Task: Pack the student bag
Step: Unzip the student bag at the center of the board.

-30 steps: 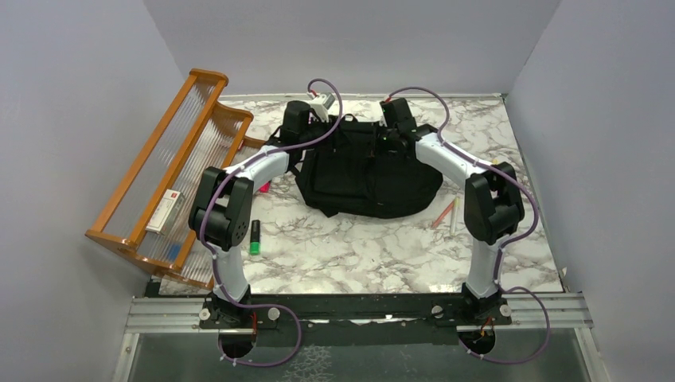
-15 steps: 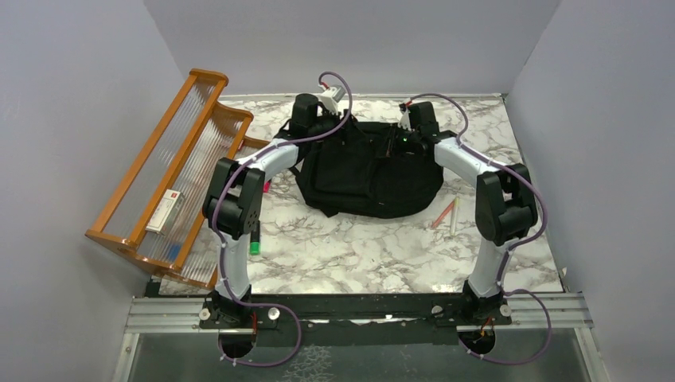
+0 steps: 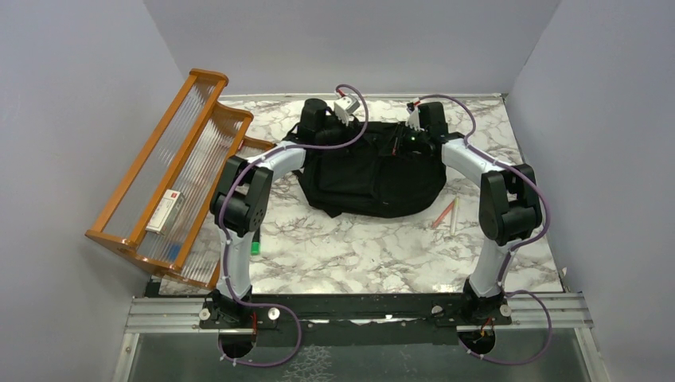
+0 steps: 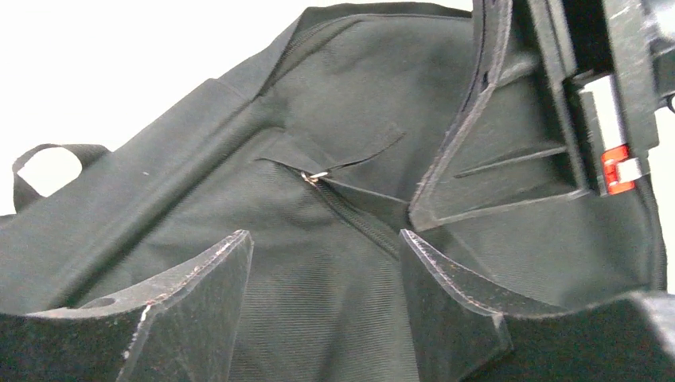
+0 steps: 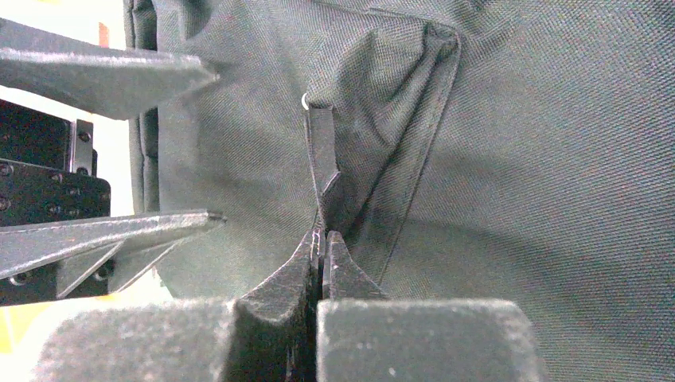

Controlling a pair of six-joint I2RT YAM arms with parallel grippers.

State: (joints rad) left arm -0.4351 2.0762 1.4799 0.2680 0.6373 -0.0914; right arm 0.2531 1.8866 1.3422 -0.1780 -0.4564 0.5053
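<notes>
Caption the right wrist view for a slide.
Close-up: right gripper shut on the student bag's zipper pull, left gripper open alongside.

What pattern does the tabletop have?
The tabletop is white marble with grey veins, clearest in the top external view.

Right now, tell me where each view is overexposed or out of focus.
Left wrist view: the background behind the black backpack is blown out white; its zip pull is sharp. Right wrist view: the fabric weave is crisp, the right gripper base blurs in the foreground. Top external view: evenly lit and sharp.
</notes>
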